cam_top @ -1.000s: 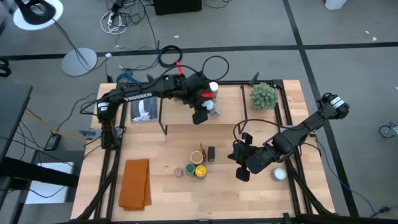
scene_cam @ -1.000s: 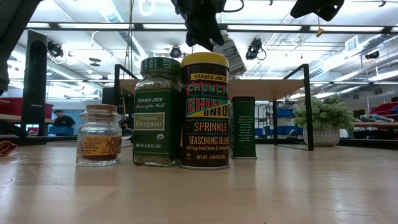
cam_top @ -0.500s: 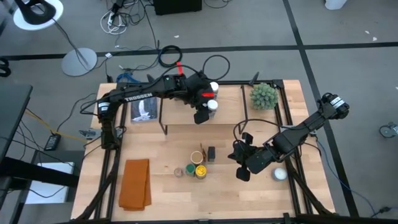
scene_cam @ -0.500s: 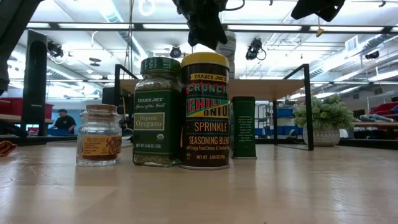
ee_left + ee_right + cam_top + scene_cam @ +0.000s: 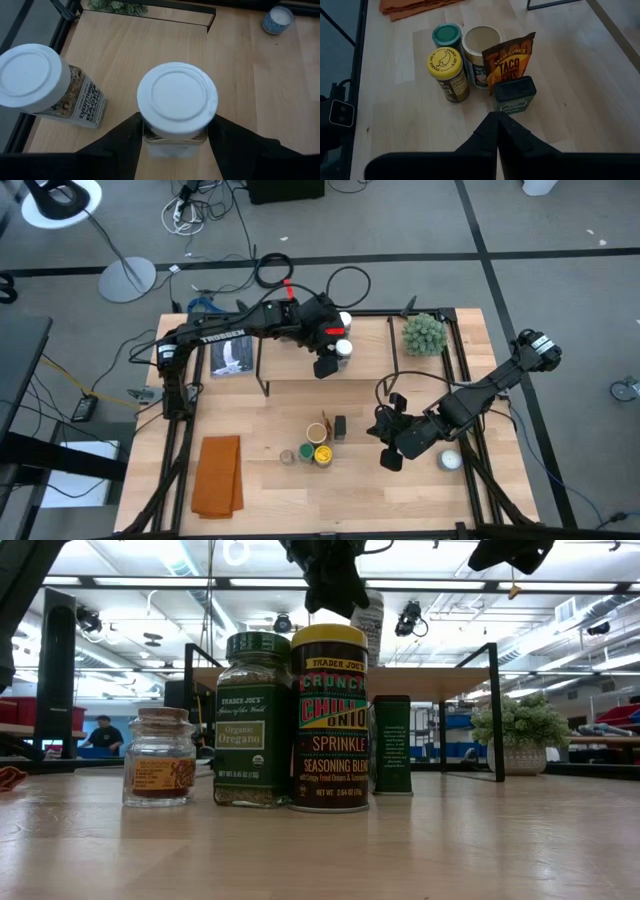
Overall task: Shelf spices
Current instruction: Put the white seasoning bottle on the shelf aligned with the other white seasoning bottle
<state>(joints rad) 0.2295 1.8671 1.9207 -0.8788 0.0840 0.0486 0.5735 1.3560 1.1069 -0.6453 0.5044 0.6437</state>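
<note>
while the left gripper (image 5: 175, 145) clamps a clear jar with a white round lid (image 5: 177, 99) between its two dark fingers (image 5: 122, 142), the jar's lower body and whether it touches the board are cut off in the left wrist view. in the high view the same gripper (image 5: 330, 358) sits over the low light-wood shelf on thin black legs (image 5: 290, 370), the white lid (image 5: 343, 347) showing at its tip. just beside the held jar stands a second white-lidded jar with a seasoning label (image 5: 47, 87), on the shelf top. in the low view the dark gripper body covers most of the held jar; only a strip of its label (image 5: 372, 620) shows above the shelf edge (image 5: 440, 682).

the right gripper (image 5: 388, 448) hangs above the pale wooden tabletop (image 5: 270, 480), fingers pressed together with nothing between them (image 5: 497, 127). ahead of its tips is the cluster of spices: a small dark green box (image 5: 514, 94) nearest, an orange taco-mix packet (image 5: 510, 57) leaning behind it, a tan-lidded jar (image 5: 481, 42), a yellow-lidded jar (image 5: 446, 70) and a green-lidded jar (image 5: 446, 36). a small jar with a tan label (image 5: 160, 756) appears only in the low and high views.

an orange folded cloth (image 5: 217, 474) lies well to the side, a green spiky plant ball (image 5: 424, 332) sits at the far corner, and a white round object (image 5: 450, 460) lies just beside the right arm. a grey floor with cables (image 5: 200, 210) surrounds the table.
</note>
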